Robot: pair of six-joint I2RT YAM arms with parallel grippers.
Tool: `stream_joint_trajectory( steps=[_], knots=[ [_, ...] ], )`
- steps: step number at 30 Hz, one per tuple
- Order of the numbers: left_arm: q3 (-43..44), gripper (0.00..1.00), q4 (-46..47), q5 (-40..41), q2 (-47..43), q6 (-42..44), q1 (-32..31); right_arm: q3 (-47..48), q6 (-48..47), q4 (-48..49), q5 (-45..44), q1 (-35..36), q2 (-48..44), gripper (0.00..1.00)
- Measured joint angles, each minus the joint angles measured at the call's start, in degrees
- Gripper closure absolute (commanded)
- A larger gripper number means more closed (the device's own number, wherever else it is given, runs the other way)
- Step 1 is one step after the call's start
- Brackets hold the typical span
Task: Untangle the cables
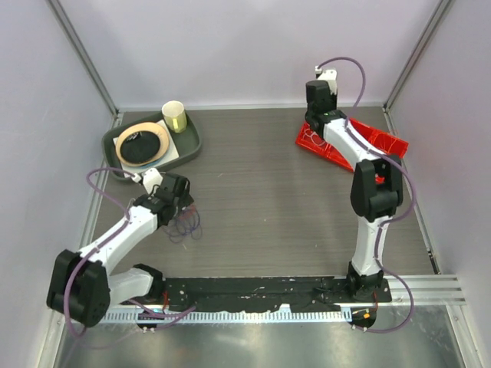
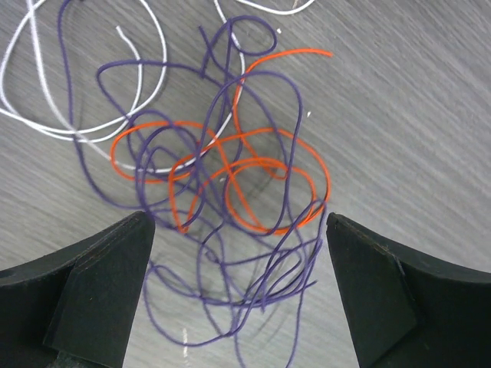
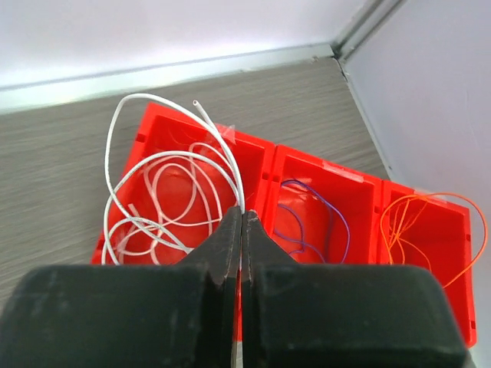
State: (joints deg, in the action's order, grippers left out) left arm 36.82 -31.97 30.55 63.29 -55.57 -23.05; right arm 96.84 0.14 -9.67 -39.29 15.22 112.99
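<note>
Tabletop [image 1: 268, 207] in grey woodgrain, pale lilac walls [image 1: 245, 46], cables [image 2: 224, 165] tangled

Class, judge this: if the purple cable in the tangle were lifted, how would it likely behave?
Probably floppy: the purple cable lies in loose curls on the table, so it should droop from any grip. Likely very light, being thread-thin. It would probably drag the orange cable along, since their loops cross repeatedly.

White arms [image 1: 123, 228] with black joints [image 1: 376, 192], mauve hoses [image 1: 93, 178], matte-black left hand [image 1: 182, 208].
</note>
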Motion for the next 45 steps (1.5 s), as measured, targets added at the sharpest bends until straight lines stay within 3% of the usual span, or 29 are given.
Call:
stream_joint_trajectory(
  steps=[6,7,9,10,12,13,17,20,23,28,30,36,40,45],
  knots=[
    [6.6,0.01,1.4,-2.2,12.4,-1.6,1.8,4.1,-3.0,-2.3,-8.7,0.1,9.2,0.82],
    [7.7,0.02,1.4,-2.3,14.3,-1.6,1.8,4.4,-3.4,-2.7,-9.9,0.1,10.1,0.64],
    [9.3,0.1,1.3,-2.6,17.2,-1.9,1.8,5.3,-3.9,-3.0,-11.5,0.1,11.6,0.44],
    [10.0,0.14,1.3,-2.8,18.6,-2.2,1.8,5.8,-4.2,-3.7,-12.2,0.1,12.1,0.24],
    [10.9,0.23,1.2,-3.3,20.7,-2.4,1.8,6.5,-4.0,-4.9,-12.8,0.2,12.3,0.12],
    [11.1,0.28,1.3,-3.5,21.1,-2.5,1.8,7.0,-4.1,-5.6,-12.9,0.2,12.3,0.1],
    [11.0,1.0,2.2,-4.6,21.4,-2.1,1.8,6.9,-2.4,-7.5,-9.7,0.4,9.8,0.07],
    [11.0,1.0,4.0,-6.7,21.4,-0.9,1.8,1.3,-0.1,-8.6,-4.7,1.7,1.8,0.07],
    [10.7,1.0,7.1,-10.8,20.6,0.8,1.6,-10.0,3.5,-7.4,1.2,4.5,-13.1,0.07],
    [9.0,1.0,14.5,-20.2,13.6,6.5,-1.8,-36.2,12.5,4.7,19.8,7.2,-42.5,0.06],
    [8.7,1.0,18.4,-25.8,10.1,9.8,-5.0,-44.4,15.4,9.4,28.0,6.6,-49.3,0.07],
    [8.8,1.0,29.9,-44.4,2.4,17.9,-16.0,-53.7,19.5,12.7,53.2,6.1,-53.2,0.07],
    [8.8,1.0,34.0,-51.1,-0.2,20.5,-20.3,-57.3,20.4,13.0,61.9,6.4,-57.0,0.08],
    [8.8,1.0,36.8,-54.2,-1.0,21.4,-20.8,-59.5,20.5,13.4,68.3,6.4,-63.2,0.11]
  ],
)
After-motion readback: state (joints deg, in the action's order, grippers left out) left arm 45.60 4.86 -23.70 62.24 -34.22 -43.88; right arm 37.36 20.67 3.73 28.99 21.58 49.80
